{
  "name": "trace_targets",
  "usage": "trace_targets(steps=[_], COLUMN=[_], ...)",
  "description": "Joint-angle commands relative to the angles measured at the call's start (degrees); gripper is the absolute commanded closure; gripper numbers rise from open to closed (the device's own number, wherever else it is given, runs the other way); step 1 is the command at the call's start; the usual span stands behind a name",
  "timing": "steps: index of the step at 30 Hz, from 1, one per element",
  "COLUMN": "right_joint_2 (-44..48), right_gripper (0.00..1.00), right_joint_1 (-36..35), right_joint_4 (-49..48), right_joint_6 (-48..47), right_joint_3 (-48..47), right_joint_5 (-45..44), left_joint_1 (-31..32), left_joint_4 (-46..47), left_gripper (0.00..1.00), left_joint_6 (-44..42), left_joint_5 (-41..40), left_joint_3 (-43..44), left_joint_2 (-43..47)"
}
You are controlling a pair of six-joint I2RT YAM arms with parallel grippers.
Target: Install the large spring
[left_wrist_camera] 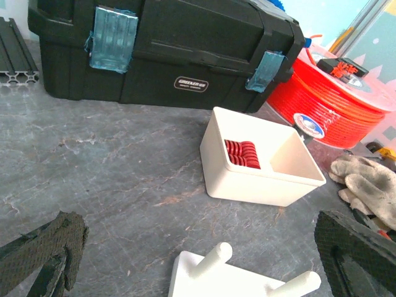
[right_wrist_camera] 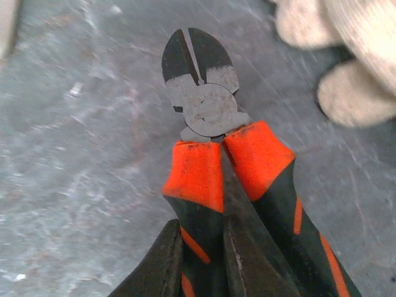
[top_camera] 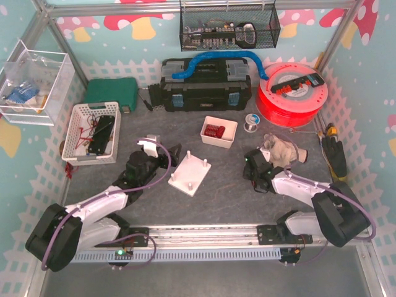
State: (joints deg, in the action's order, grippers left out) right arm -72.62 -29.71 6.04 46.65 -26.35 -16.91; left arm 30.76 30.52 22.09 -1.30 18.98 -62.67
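Cutters (right_wrist_camera: 204,114) in right gripper (right_wrist_camera: 204,234), tabletop (right_wrist_camera: 74,154) around (glove (right_wrist_camera: 352,93) near)

The work surface was a dark grey table (top_camera: 229,185) with pale marbled veining and light scuffs. Around it stood a frame of aluminium bars (top_camera: 111,9), with slanted posts at the back corners. Behind the frame the back wall (top_camera: 117,46) was a teal printed sheet with white dots, pink and yellow mushrooms and a white picket fence along its foot. The left wall (top_camera: 15,154) and right wall (top_camera: 380,124) carried the same print. A black wire basket (top_camera: 229,28) hung from the top bar, and a clear plastic box (top_camera: 34,80) hung by the left post. A slotted metal rail (top_camera: 204,234) ran along the near edge. The light was even and soft, with faint shadows
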Motion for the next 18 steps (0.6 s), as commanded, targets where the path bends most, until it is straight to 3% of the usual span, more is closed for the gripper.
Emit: trace_targets(steps=[1, 12, 18], right_joint_2=[-0.93, 0.07, 5.28], right_gripper=[1.00, 0.57, 0.40], right_joint_1=[0.92, 1.35, 1.33], right_joint_4=[2.29, 5.27, 5.98], right_joint_6=[6.24, 5.25, -1.43], right_joint_3=[1.17, -1.96, -6.38], right_joint_5=[-2.19, -4.10, -0.92], left_joint_1=[-0.18, -0.19, -0.18], left_joint_4=[1.00, 1.64, 1.34], left_gripper=[0.01, 0.01, 0.01], left_joint_6=[-0.12, -0.20, -0.90], left_joint_5=[0.19, 1.05, 2.43], left_joint_3=[-0.18, -0.51, 0.30], left_joint_2=[0.33, 0.40, -0.28])
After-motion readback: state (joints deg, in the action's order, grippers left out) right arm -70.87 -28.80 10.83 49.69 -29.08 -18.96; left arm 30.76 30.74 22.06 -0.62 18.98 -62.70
